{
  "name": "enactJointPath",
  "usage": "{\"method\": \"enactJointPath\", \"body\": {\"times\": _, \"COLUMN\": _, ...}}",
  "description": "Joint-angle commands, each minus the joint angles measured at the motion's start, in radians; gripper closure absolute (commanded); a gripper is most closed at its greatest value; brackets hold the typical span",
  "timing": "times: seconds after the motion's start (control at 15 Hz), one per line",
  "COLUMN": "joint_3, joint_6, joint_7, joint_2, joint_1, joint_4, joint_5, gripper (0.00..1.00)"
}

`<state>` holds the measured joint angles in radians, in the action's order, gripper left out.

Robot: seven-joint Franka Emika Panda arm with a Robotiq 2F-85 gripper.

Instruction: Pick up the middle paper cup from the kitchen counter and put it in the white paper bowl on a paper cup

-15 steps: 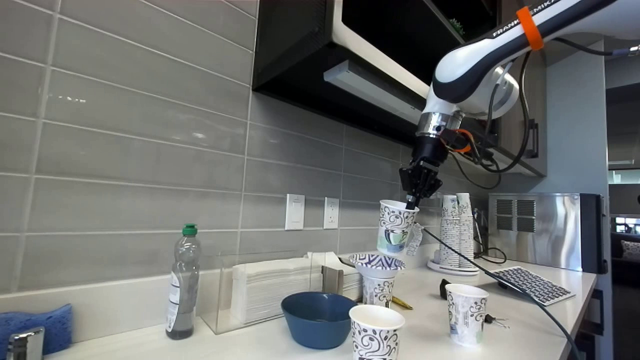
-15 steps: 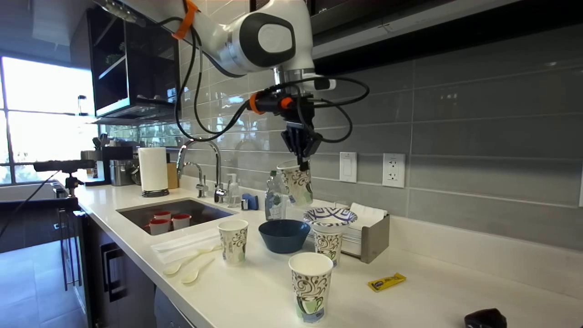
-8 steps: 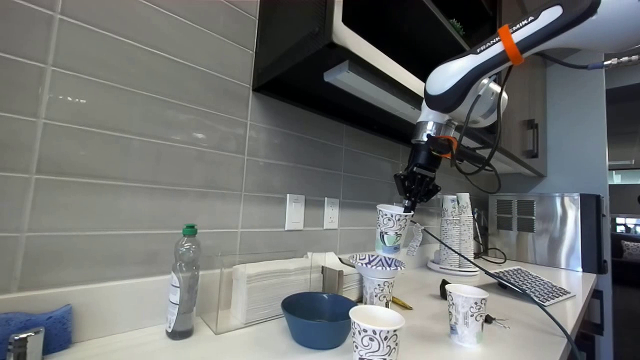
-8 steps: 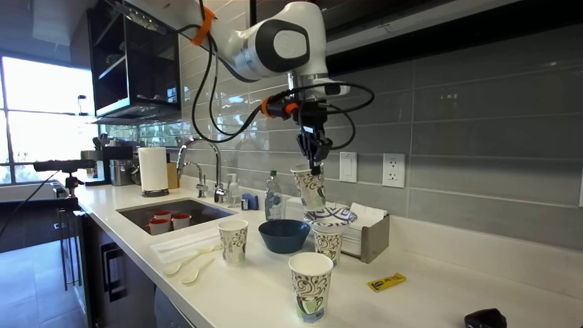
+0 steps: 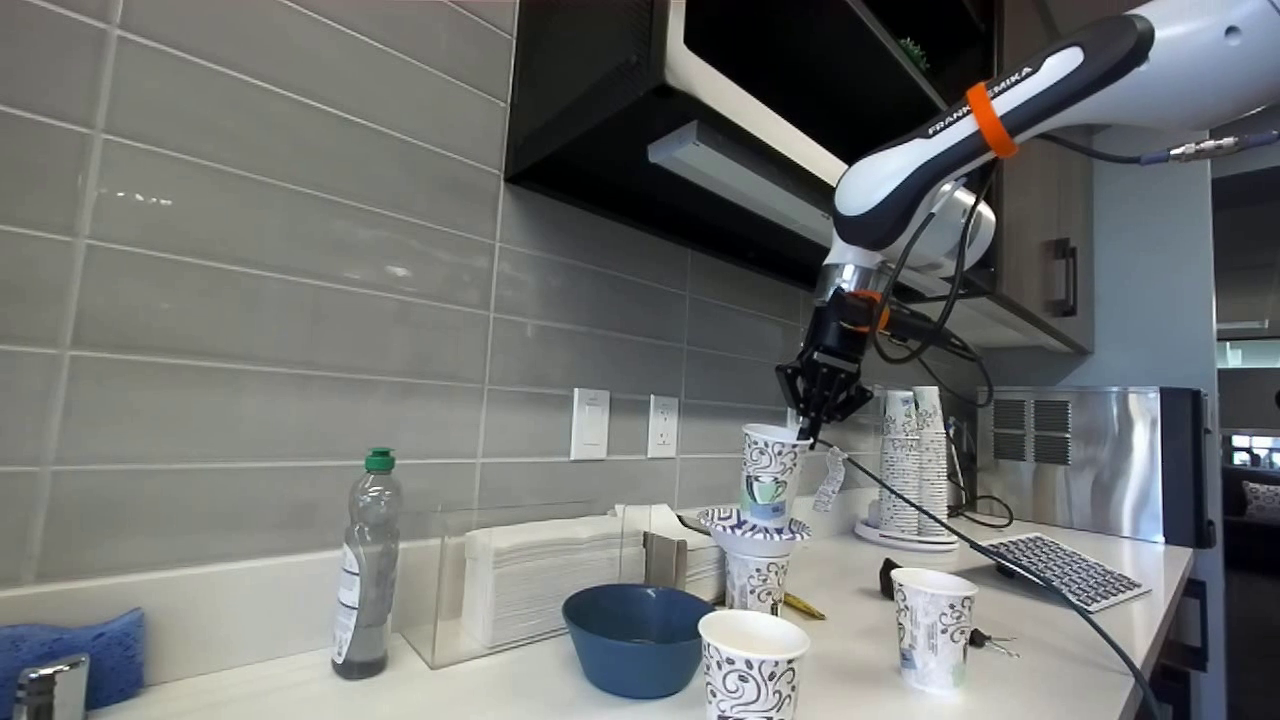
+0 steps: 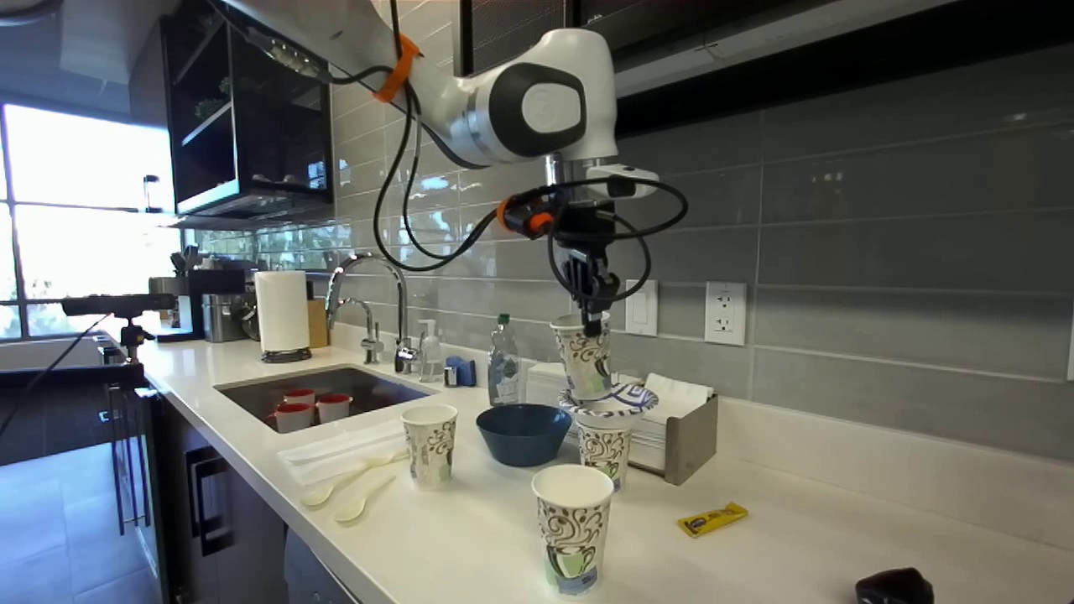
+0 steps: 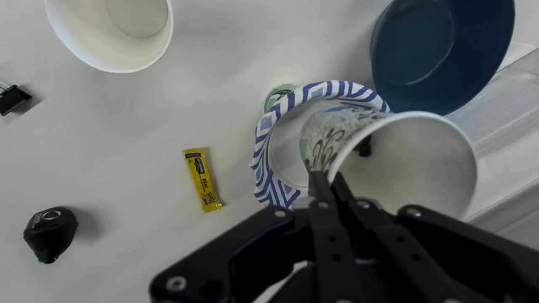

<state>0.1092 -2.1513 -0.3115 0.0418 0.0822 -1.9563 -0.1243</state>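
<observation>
My gripper (image 5: 808,428) is shut on the rim of the middle paper cup (image 5: 770,475). In the wrist view, the fingers (image 7: 330,179) pinch the cup wall (image 7: 322,145), and small dark bits show inside. The cup is slightly tilted, its base at the white paper bowl (image 5: 720,522); I cannot tell if they touch. The bowl's blue-patterned rim also shows in an exterior view (image 6: 633,403) and the wrist view (image 7: 264,158). The bowl rests on an upright paper cup (image 6: 604,457) on the kitchen counter (image 6: 671,579).
Two other paper cups (image 6: 431,449) (image 6: 573,533) stand in front. A dark blue bowl (image 5: 635,640) and napkin holder (image 6: 692,436) sit close by. A yellow packet (image 7: 202,179), soap bottle (image 5: 365,570), spoons (image 6: 365,499) and sink (image 6: 243,390) are also there.
My gripper has moved down and towards the bowl with the cup in it. The cup's base has come from above the bowl down to it. The other things have not moved.
</observation>
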Motion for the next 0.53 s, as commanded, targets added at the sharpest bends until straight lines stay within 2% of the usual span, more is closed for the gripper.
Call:
{"method": "enactJointPath", "body": {"times": 0.0, "joint_3": 0.001, "joint_6": -0.034, "joint_7": -0.029, "joint_2": -0.034, "joint_1": 0.013, "joint_4": 0.031, "joint_5": -0.038, "gripper": 0.99}}
{"method": "enactJointPath", "body": {"times": 0.47, "joint_3": 0.003, "joint_6": -0.042, "joint_7": -0.080, "joint_2": -0.065, "joint_1": 0.015, "joint_4": 0.039, "joint_5": -0.033, "gripper": 0.99}}
